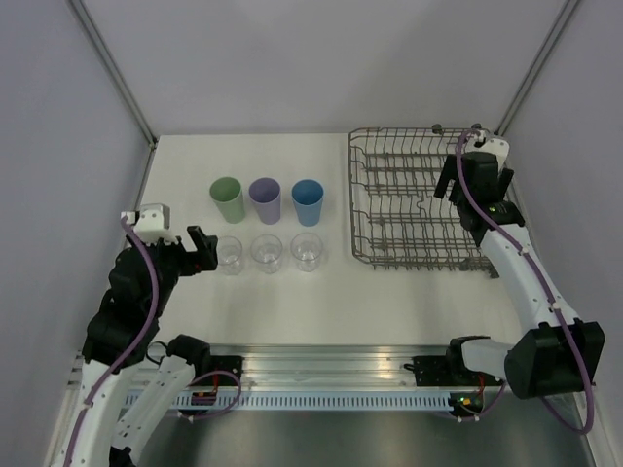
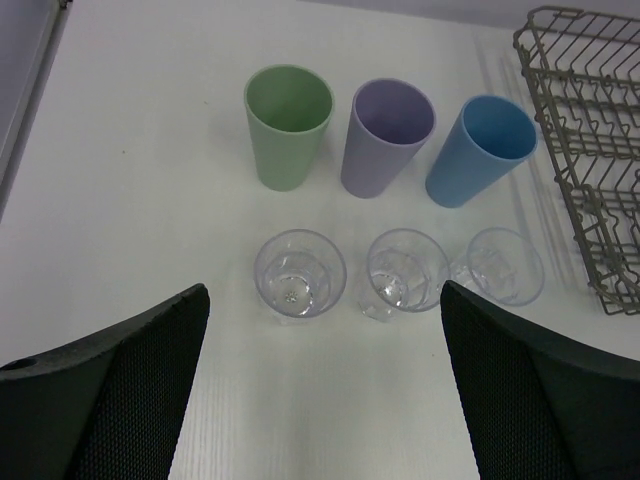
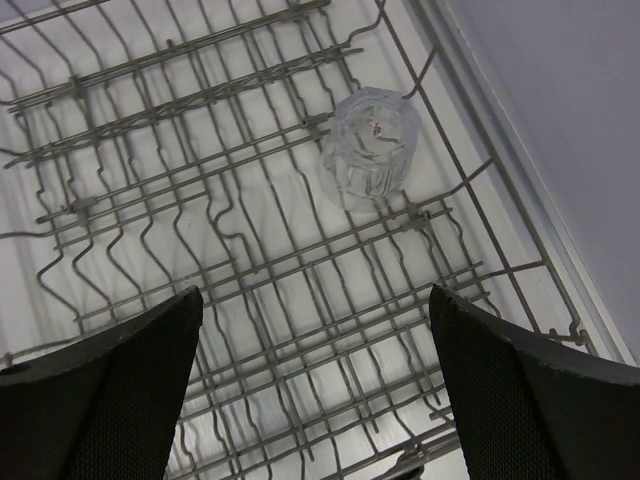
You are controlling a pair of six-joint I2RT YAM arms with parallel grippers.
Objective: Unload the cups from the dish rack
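Note:
Three tumblers stand on the table: mint green (image 1: pixel 227 198), lavender (image 1: pixel 264 200) and blue (image 1: pixel 308 201). In front of them stand three clear cups (image 1: pixel 230 255), (image 1: pixel 267 253), (image 1: pixel 308 251). The left wrist view shows the green (image 2: pixel 288 125), lavender (image 2: pixel 388 135) and blue (image 2: pixel 482 148) tumblers and the clear cups (image 2: pixel 299 273), (image 2: pixel 406 270), (image 2: pixel 505 265). My left gripper (image 1: pixel 204 250) (image 2: pixel 325 400) is open and empty, just left of the clear row. One clear cup (image 3: pixel 370 145) lies bottom-up in the dish rack (image 1: pixel 414 199) (image 3: pixel 250 270). My right gripper (image 1: pixel 446 185) (image 3: pixel 315 400) is open and empty above the rack.
The rack's corner (image 2: pixel 590 150) lies right of the cups. Grey walls close in the table at the back and both sides. A metal rail (image 1: pixel 331 375) with the arm bases runs along the near edge.

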